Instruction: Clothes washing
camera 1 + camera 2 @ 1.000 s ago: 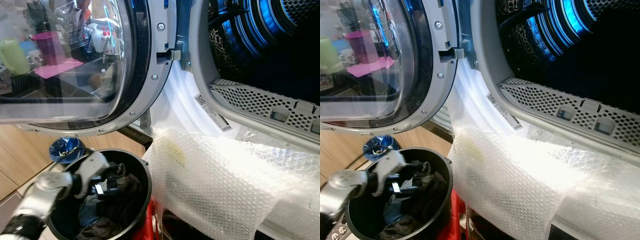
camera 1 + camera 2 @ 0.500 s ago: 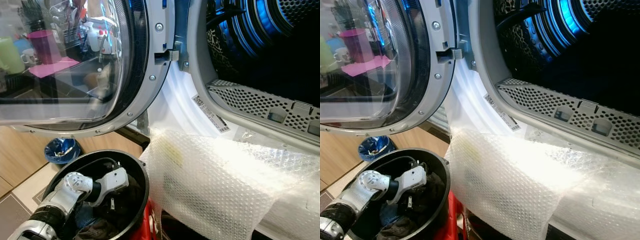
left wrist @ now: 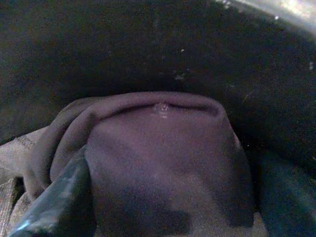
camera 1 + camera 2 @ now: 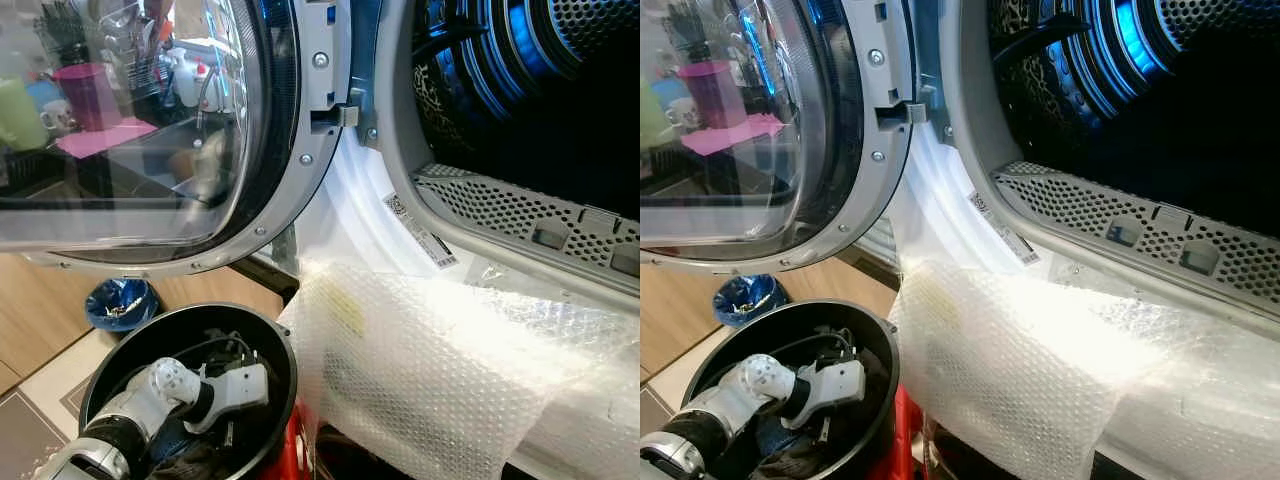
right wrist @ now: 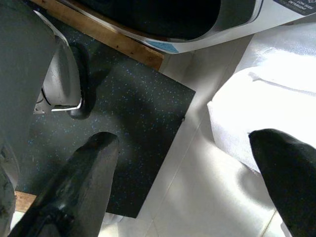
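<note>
Head cams: left gripper (image 4: 228, 432) reaching into black bucket (image 4: 272, 345) of dark clothes (image 4: 790, 455), beside open washer door (image 4: 150, 130).

L wrist: a finger (image 3: 59, 202) on each side of purple garment (image 3: 163, 158); jaws open. Should be going deeper before pinching.

R wrist: right gripper (image 5: 190, 185) hanging idle w/ jaws wide.

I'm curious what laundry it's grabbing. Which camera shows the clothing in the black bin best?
The left wrist view: a dark purplish garment is seen up close, one black finger on each side of it. In the eye views the left gripper reaches into the black bin, mostly hiding the clothes.
</note>
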Motion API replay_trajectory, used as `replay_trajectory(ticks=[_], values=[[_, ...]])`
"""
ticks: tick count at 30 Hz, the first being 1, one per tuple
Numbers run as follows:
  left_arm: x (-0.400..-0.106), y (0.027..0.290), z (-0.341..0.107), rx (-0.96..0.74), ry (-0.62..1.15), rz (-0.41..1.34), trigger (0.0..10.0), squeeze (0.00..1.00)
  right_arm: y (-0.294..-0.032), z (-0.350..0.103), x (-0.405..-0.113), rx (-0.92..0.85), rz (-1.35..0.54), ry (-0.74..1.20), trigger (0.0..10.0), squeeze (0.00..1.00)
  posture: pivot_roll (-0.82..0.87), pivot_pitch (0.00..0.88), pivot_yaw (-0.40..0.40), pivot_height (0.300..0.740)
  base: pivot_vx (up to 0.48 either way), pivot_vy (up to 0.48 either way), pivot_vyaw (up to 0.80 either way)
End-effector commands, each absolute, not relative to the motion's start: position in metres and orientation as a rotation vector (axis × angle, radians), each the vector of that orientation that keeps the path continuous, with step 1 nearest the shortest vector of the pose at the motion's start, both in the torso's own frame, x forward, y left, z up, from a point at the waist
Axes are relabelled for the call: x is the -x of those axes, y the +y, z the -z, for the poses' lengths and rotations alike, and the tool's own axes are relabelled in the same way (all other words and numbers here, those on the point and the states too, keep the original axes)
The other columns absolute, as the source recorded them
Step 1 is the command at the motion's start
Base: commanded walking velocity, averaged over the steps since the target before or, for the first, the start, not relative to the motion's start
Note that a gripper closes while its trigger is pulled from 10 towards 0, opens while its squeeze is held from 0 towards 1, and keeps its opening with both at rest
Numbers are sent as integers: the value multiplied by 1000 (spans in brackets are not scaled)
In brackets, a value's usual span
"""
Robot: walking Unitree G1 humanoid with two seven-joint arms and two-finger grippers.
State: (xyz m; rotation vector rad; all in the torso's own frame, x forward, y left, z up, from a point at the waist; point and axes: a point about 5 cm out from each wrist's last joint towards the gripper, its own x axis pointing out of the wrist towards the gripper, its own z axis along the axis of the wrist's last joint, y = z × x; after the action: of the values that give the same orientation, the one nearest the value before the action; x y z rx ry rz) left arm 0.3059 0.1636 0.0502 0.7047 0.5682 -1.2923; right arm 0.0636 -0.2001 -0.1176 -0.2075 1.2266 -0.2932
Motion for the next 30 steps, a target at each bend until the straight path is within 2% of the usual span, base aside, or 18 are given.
replay_trajectory(ticks=[1,30], values=[[-299,162,-40,-705,605,1320,0,0,-186,120,-61,176,259,1244,10000,0,23,23,39,740,0,0,0],[-293,160,-31,-672,581,1288,0,0,-188,121,-55,150,256,1279,10000,0,42,38,26,740,0,0,0]])
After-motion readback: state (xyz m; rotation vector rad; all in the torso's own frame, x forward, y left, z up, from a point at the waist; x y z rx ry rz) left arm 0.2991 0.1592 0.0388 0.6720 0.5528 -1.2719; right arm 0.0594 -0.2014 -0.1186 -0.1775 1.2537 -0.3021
